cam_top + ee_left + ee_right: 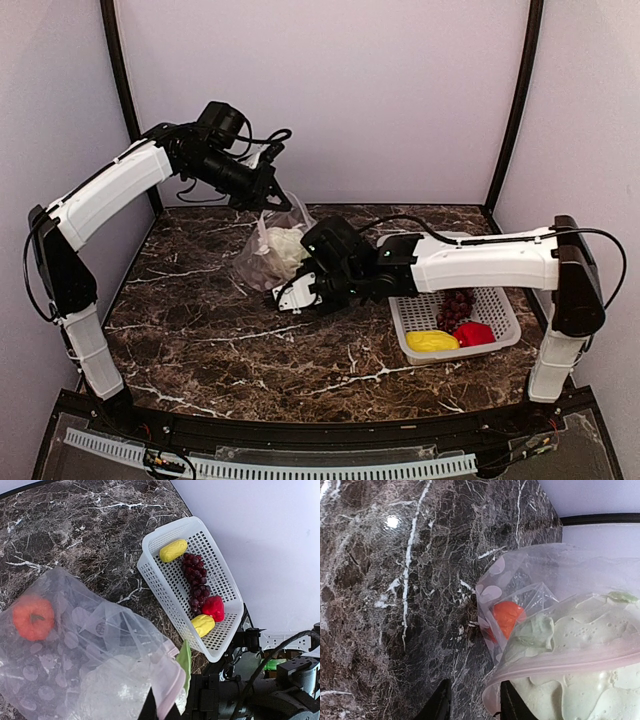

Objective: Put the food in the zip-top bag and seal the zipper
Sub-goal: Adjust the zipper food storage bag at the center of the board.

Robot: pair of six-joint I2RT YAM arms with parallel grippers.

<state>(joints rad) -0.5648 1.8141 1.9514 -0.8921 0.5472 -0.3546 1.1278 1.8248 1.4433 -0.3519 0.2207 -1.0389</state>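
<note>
The clear spotted zip-top bag point(262, 258) hangs from my left gripper point(278, 200), which is shut on its pinkish zipper point(172, 680) edge. The left fingertips point(150, 711) pinch that strip at the bottom of the left wrist view. Inside the bag lie the orange pumpkin point(32, 617) and the white cauliflower point(580, 635), and a green leaf point(185, 657) pokes past the mouth. My right gripper point(298, 297) stands open beside the bag's mouth, only marble between its fingers point(440, 702), the zipper point(560, 662) by its right finger. The remaining food is in the basket.
A white perforated basket point(500, 300) stands on the right of the dark marble table point(200, 330). It holds a grape bunch point(195, 580), a red pepper point(214, 607) and two yellow pieces point(173, 550). Walls close in on three sides.
</note>
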